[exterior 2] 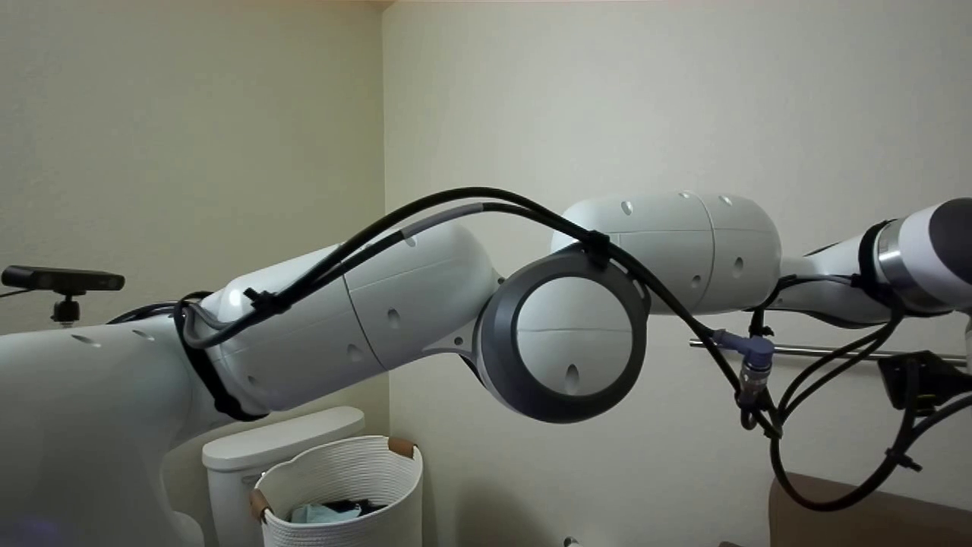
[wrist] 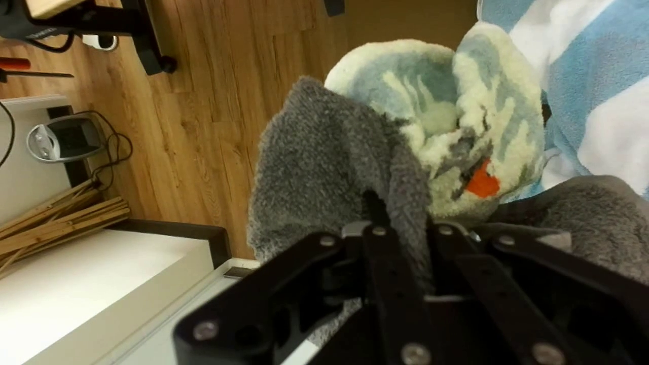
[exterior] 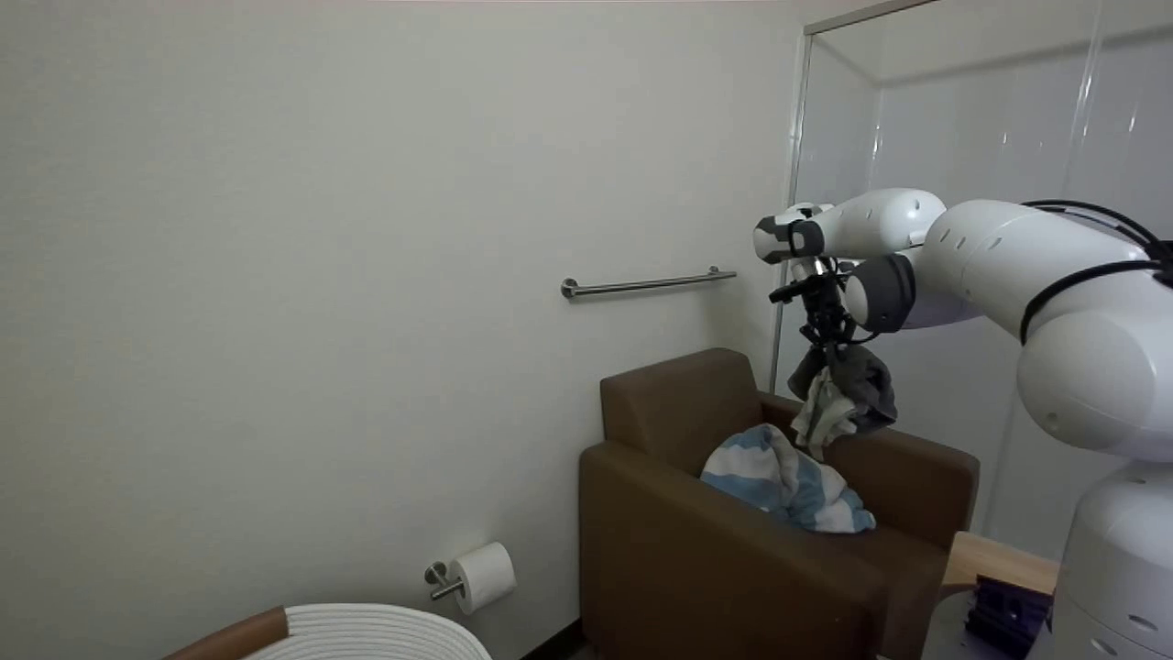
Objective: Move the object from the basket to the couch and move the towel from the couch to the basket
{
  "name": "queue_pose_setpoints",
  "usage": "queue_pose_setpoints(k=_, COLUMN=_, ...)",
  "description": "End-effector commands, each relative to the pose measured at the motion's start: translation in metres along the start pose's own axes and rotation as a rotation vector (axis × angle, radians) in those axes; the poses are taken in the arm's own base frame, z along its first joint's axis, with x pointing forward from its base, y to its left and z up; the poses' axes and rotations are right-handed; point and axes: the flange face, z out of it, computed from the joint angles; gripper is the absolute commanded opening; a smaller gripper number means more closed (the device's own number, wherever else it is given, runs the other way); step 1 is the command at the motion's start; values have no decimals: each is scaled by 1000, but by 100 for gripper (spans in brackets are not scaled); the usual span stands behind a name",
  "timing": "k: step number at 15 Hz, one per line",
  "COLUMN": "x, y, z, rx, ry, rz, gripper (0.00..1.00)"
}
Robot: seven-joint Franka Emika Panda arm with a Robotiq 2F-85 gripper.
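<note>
A robot gripper pinches a bunched gray plush cloth near a brown armchair in which a blue-and-white striped towel lies rumpled, both fabrics probably light, soft and floppy, the towel likely best grasped by a raised fold.

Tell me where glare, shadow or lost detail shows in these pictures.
Glare streaks the glossy panel in an exterior view; a soft shadow darkens the wall beside the basket in an exterior view; in the wrist view, parts of the gripper sink into black, and the white surface at lower left looks washed out.
</note>
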Motion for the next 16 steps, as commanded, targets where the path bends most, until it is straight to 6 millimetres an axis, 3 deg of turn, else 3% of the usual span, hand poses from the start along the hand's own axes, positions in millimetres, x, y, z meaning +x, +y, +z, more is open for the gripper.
queue_pose_setpoints(k=1, x=-1, y=0, z=0, rx=-4, ry=-5, rz=0, gripper=36)
queue_pose_setpoints(k=2, x=-1, y=0, z=2, rx=-5, ry=-11, rz=0, gripper=37)
queue_pose_setpoints(k=12, x=-5, y=-4, z=2, rx=14, ry=-28, rz=-64, gripper=98)
queue_pose_setpoints(k=14, x=-5, y=-9, z=-1, rx=39, ry=2, rz=-151, gripper=100)
queue_pose_setpoints(k=16, x=-6, y=-8, z=2, rx=16, ry=-11, rz=-85, gripper=100)
